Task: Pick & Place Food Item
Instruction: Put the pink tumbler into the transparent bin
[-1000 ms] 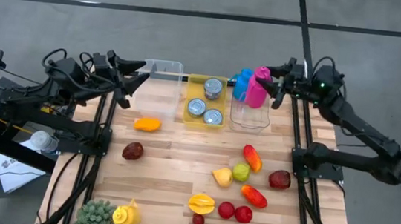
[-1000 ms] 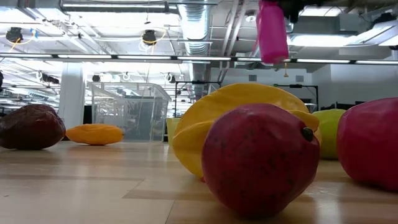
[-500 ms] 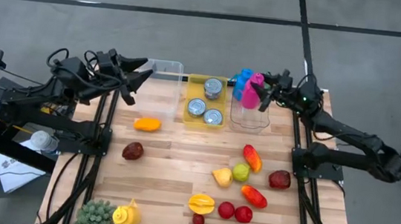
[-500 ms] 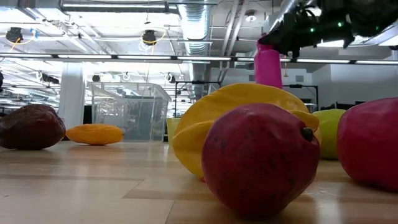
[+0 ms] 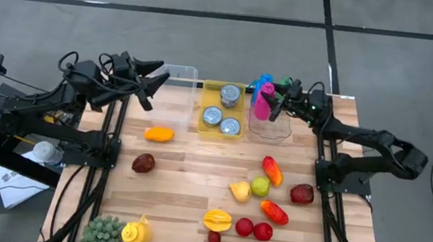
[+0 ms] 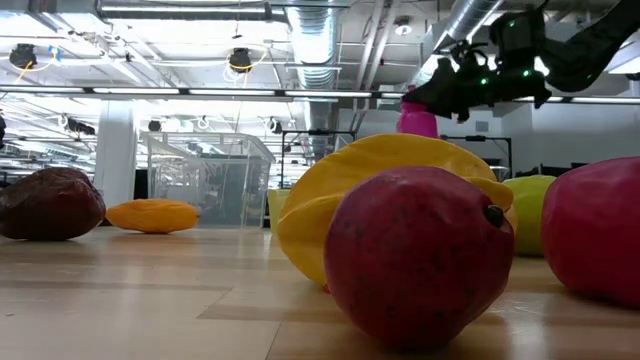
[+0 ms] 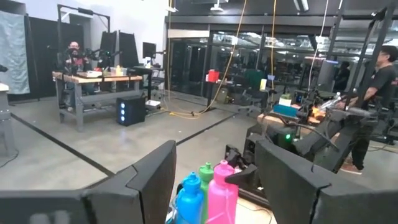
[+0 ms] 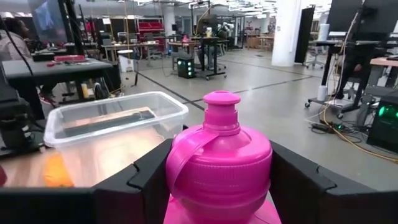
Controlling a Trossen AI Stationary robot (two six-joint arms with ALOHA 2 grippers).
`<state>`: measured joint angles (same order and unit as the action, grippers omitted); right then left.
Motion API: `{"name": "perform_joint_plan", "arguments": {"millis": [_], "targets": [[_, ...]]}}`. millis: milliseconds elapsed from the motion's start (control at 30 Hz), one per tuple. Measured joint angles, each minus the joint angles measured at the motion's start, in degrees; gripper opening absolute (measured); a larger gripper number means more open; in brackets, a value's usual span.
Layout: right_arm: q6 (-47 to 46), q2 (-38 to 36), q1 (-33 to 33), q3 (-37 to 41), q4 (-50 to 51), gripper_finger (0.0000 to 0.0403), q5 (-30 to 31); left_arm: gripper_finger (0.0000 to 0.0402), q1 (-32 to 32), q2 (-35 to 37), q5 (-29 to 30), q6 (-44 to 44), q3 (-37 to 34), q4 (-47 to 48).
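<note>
wooden table (image 5: 186, 182), right tool (image 8: 214, 180) clamped around pink bottle (image 8: 217, 165), its base hidden; left tool (image 5: 149, 90) parted

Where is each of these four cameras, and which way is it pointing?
High view: overhead, straight down on the table; both arms show.
Low view: at tabletop height, behind a red fruit; right gripper overhead.
Left wrist view: on the left arm, facing the room; own fingers show.
Right wrist view: on the right arm; fingers clamp the pink bottle.
All four show that bottle.
</note>
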<state>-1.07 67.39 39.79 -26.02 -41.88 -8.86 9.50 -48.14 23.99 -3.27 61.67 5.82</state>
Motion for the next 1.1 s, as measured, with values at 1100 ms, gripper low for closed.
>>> {"name": "perform_joint_plan", "arguments": {"millis": [1100], "targets": [[-0.43, 20.81, 2.66, 7.76, -30.29, 0.0219, -0.24, 0.0209, -0.02, -0.02, 0.0, -3.23, -0.02, 0.12]]}}
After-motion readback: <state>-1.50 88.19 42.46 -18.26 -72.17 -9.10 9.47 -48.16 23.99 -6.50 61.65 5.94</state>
